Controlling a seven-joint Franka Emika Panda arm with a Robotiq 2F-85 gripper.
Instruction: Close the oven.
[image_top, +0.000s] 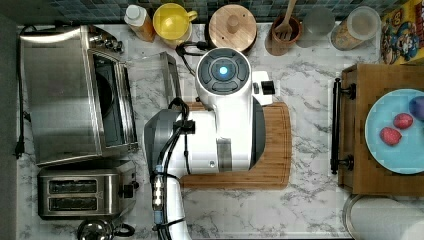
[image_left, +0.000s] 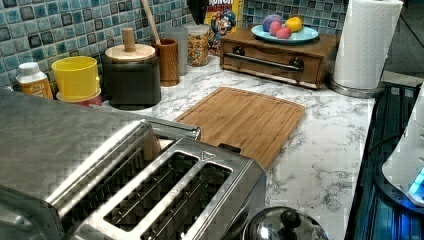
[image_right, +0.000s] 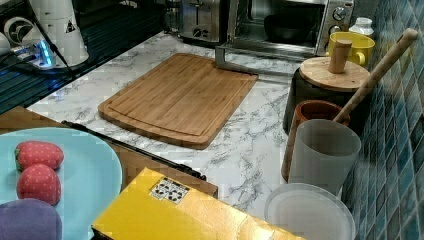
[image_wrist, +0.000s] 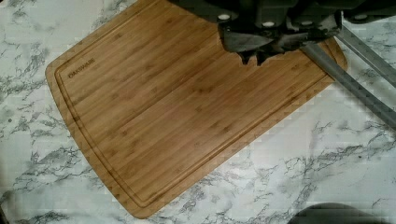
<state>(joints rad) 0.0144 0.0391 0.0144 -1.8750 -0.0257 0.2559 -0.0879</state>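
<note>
Oven (image_top: 60, 95) at top view's left edge, door (image_top: 150, 75) dropped flat onto marble tabletop (image_top: 310, 100), bar handle (image_wrist: 348, 79) just beside cutting board (image_top: 272, 150) corner. Dark cavity shows in right view (image_right: 287, 22). Gripper (image_wrist: 252, 58) hangs above bare board, fingers nearly together, holding nothing. Open marble between board and wooden drawer box (image_top: 385, 130). Two-slot toaster (image_top: 82, 192) just beside oven. Blue plate (image_top: 400, 130) on box carries two red fruits and a purple one; a yellow one also shows in left view. Yellow cup (image_top: 172, 20), lidded canister (image_top: 232, 25), utensil pot (image_top: 286, 31) line back edge.
</note>
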